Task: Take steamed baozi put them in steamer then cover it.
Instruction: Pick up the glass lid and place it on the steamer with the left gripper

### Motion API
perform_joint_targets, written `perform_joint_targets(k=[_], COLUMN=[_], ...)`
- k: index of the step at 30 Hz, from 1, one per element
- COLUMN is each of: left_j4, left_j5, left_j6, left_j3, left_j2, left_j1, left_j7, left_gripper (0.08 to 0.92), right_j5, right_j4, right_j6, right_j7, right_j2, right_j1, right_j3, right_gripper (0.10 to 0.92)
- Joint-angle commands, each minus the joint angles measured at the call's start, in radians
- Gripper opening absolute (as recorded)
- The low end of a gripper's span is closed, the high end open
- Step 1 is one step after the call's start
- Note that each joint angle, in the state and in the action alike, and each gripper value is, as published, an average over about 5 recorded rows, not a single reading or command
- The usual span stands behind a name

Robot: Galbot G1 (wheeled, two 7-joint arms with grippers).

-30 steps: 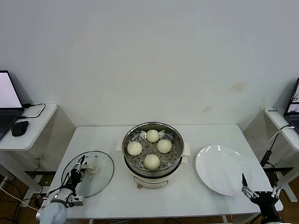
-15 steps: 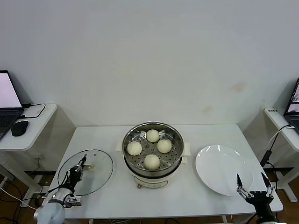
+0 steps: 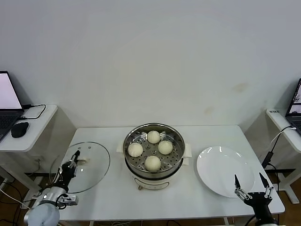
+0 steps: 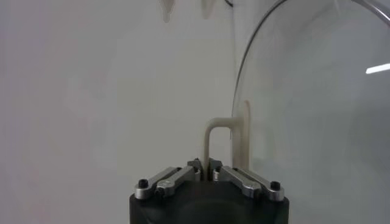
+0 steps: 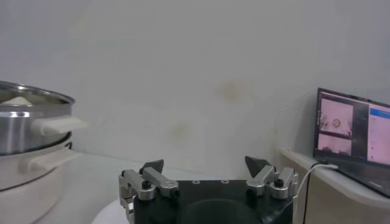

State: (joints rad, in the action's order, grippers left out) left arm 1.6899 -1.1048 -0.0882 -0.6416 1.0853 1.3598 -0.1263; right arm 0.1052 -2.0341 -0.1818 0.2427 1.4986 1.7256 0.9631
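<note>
The left gripper (image 3: 74,160) is clenched on the cream handle (image 4: 226,141) of the cover (image 3: 80,167), which is tilted above the left edge of the table (image 3: 197,197). The four steamed baozi (image 3: 153,163) lie in the steamer (image 3: 154,151) at the middle of the table. The right gripper (image 3: 249,184) is released, its fingers apart, near the front right corner, beside the white plate (image 3: 225,170).

No words, labels, brands or numbers can be read anywhere. The laptop screen (image 5: 352,126) on the side desk shows only blurred shapes, nothing legible.
</note>
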Motion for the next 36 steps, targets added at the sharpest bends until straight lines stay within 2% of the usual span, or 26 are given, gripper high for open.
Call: perform_joint_targets(k=[1, 8, 14, 17, 21, 25, 28, 36], left_j4=[0.328, 0.495, 0.51, 0.49, 0.425, 0.395, 0.373, 0.297], left_j5=[0.255, 0.359, 0.342, 0.322, 0.271, 0.17, 0.069, -0.16], left_j6=[0.246, 0.416, 0.515, 0.554, 0.607, 0.672, 0.691, 0.692], left_j3=[-0.01, 0.088, 0.302, 0.433, 0.589, 0.705, 0.726, 0.793], left_j2=[-0.102, -0.189, -0.268, -0.276, -0.22, -0.147, -0.09, 0.07], left_j1=[0.081, 0.05, -0.073, -0.16, -0.313, -0.455, -0.49, -0.509], left_j7=[0.122, 0.159, 0.172, 0.196, 0.221, 0.314, 0.385, 0.449], left_gripper=[0.134, 0.134, 0.134, 0.134, 0.134, 0.134, 0.134, 0.134], right_j5=[-0.004, -0.015, -0.018, -0.052, -0.117, -0.186, -0.217, -0.261], right_j4=[-0.004, 0.008, 0.021, 0.029, 0.051, 0.062, 0.061, 0.056], right_j6=[-0.004, -0.011, -0.032, -0.047, -0.068, -0.078, -0.072, -0.064], right_j7=[-0.003, -0.009, -0.022, -0.03, -0.057, -0.082, -0.099, -0.114], right_j2=[0.002, 0.004, 0.007, 0.014, 0.022, 0.024, 0.026, 0.021], right_j1=[0.003, -0.002, -0.011, -0.015, -0.025, -0.031, -0.037, -0.043], right_j3=[-0.01, -0.026, -0.049, -0.067, -0.089, -0.106, -0.116, -0.122], right_gripper=[0.823, 0.823, 0.823, 0.823, 0.823, 0.823, 0.823, 0.823])
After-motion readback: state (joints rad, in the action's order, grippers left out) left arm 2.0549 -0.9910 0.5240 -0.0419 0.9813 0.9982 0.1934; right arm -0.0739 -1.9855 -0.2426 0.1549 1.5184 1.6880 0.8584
